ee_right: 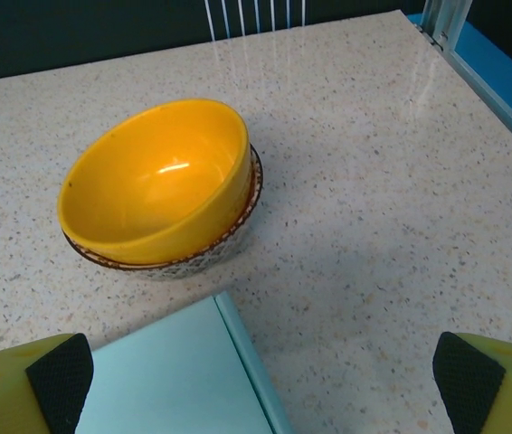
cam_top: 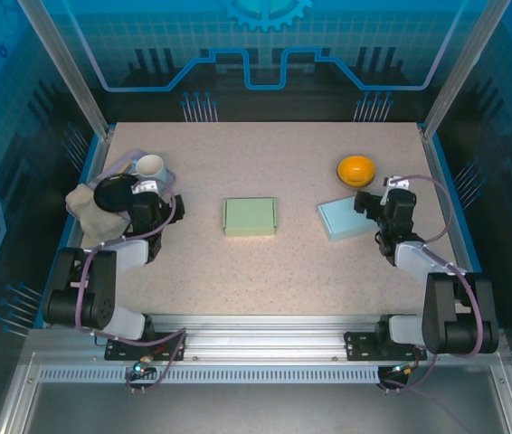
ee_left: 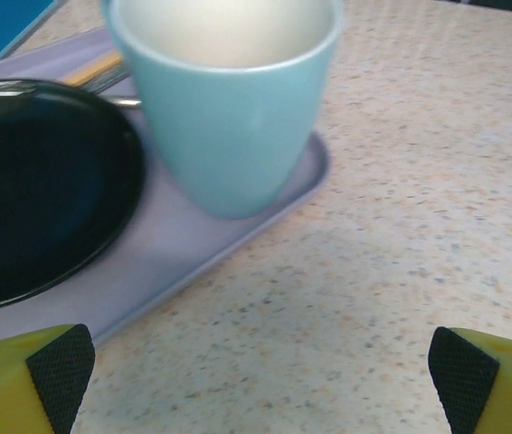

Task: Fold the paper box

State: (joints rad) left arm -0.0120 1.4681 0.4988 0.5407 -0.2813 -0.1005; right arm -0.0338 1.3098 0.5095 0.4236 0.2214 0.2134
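A flat pale green paper box [cam_top: 250,217] lies in the middle of the table, away from both arms. A light blue paper box [cam_top: 346,219] lies at the right; its corner [ee_right: 184,380] shows low in the right wrist view, under and between my right fingers. My right gripper [cam_top: 378,195] [ee_right: 260,384] hangs open over that corner, pointing at an orange bowl, with nothing held. At the far left, my left gripper [cam_top: 152,188] [ee_left: 260,380] is open above bare table, just short of a tray and cup.
An orange bowl [cam_top: 355,169] [ee_right: 156,181] sits in a patterned bowl behind the blue box. At the left, a lavender tray [ee_left: 193,253] carries a light blue cup [cam_top: 151,166] [ee_left: 229,99] and a black plate [cam_top: 116,193] [ee_left: 39,190]. A beige cloth [cam_top: 87,206] lies beside them.
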